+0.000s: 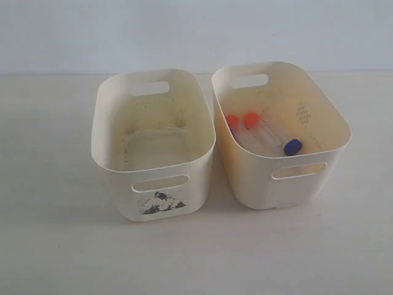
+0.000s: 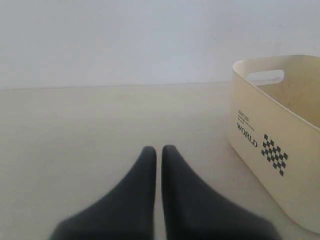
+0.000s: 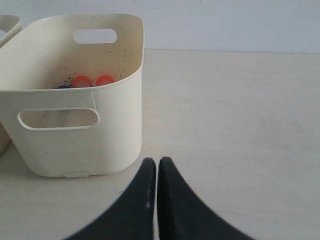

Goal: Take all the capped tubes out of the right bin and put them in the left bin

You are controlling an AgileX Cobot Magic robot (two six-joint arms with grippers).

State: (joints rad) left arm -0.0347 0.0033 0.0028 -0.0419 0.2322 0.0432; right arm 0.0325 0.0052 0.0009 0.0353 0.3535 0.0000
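The yellower right bin (image 1: 319, 163) holds clear capped tubes: two with orange-red caps (image 1: 251, 119) (image 1: 232, 121) and one with a dark blue cap (image 1: 292, 147); a fourth tube is hidden. The paler left bin (image 1: 116, 178), with its torn sticker (image 1: 161, 202), looks empty. Neither gripper shows in the exterior view. My left gripper (image 2: 159, 150) is shut over bare table beside the left bin (image 2: 280, 150). My right gripper (image 3: 157, 162) is shut, well above the table next to the right bin (image 3: 115, 145), where orange caps (image 3: 81, 81) and a blue cap (image 3: 63, 86) peek over the rim.
The two bins stand side by side, nearly touching, on a pale table (image 1: 49, 246). A white wall (image 1: 184, 31) runs behind them. The left bin's outer side carries black printed lettering and a checker mark (image 2: 274, 155).
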